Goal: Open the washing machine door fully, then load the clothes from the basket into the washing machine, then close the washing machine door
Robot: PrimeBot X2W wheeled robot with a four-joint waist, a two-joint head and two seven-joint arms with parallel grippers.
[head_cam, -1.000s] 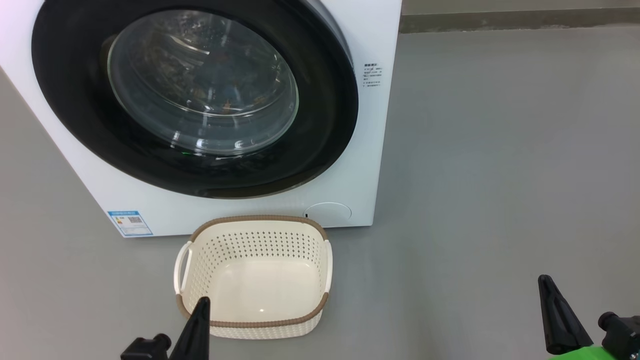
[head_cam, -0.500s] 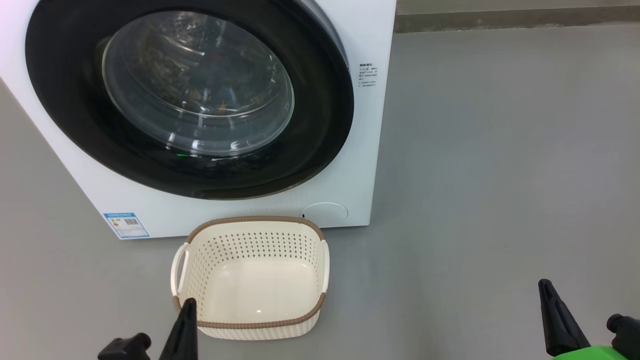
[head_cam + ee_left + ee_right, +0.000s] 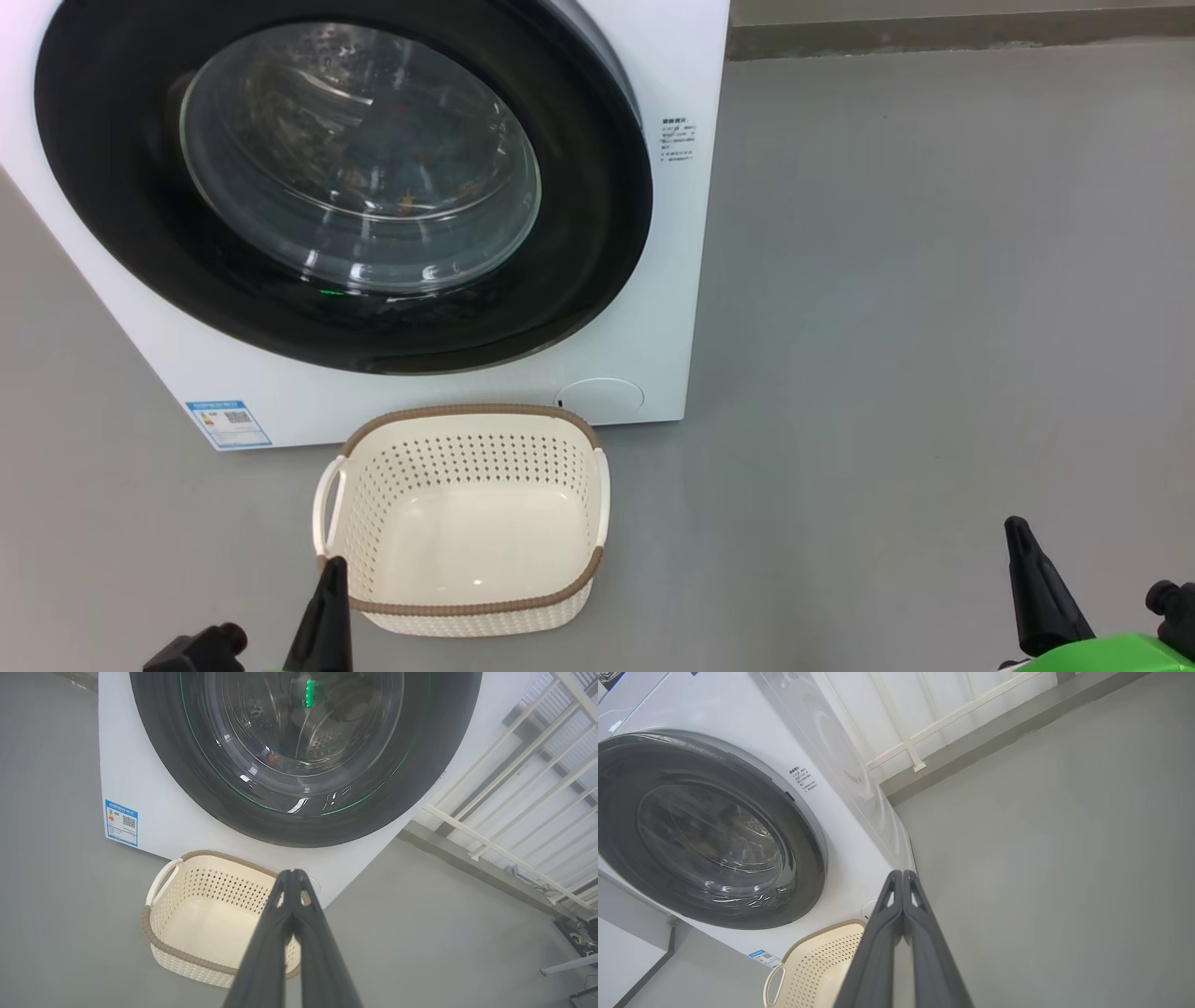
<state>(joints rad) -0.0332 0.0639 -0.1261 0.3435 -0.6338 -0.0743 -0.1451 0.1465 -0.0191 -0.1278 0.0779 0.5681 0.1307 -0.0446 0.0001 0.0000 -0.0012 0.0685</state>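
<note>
In front of the washing machine [image 3: 677,308], the basket [image 3: 467,412] sits on the floor with nothing in it, and a speck of orange-brown print behind the glass looks like the clothes [image 3: 406,199] lying in the drum. The washing machine door [image 3: 597,205] lies flat against the front, but you cannot see whether it has clicked home; if it hasn't, it may swing out. Your left gripper [image 3: 293,873] and right gripper [image 3: 902,873] have their fingers pressed together, holding nothing. The left hangs by the basket's near rim, so a low sweep from there could knock the basket aside.
</note>
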